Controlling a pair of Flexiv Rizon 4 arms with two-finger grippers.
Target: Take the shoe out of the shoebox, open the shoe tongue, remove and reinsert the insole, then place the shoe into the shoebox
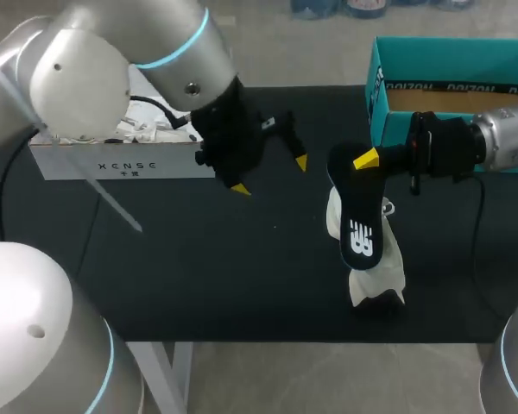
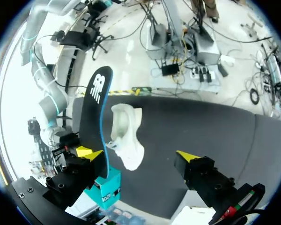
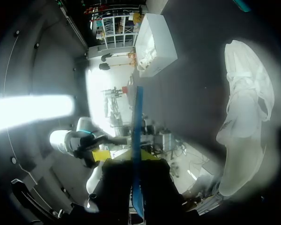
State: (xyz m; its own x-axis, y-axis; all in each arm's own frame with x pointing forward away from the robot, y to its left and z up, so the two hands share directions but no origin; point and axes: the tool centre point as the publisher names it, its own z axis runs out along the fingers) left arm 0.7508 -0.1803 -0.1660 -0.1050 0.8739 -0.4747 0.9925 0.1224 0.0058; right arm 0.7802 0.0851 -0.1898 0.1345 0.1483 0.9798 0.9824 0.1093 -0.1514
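1. Over the table's (image 1: 224,276) right half, the right gripper (image 1: 369,160) is clamped on one end of the black insole (image 1: 359,226). The wrist view shows the insole edge-on between its fingers.
2. The insole hangs down over the white shoe (image 1: 375,274). I can't tell whether its lower end is inside the shoe or only in front of it.
3. The shoe stands on the table near the front edge, outside the teal shoebox (image 1: 378,103) and held by nothing.
4. The left gripper (image 1: 269,175) has its fingers apart and empty, well clear of the shoe.
5. Risk: the insole is thin and pinched at one end only, so a push could buckle or twist it and miss the opening.
6. Risk: the shoe is soft and unbraced, so insertion force could tip or slide it toward the table edge.
7. Print: there is a white logo on the insole, lettering on the shoebox wall, and lettering on the front of the white box (image 1: 121,164). I'm not reading any of it out.
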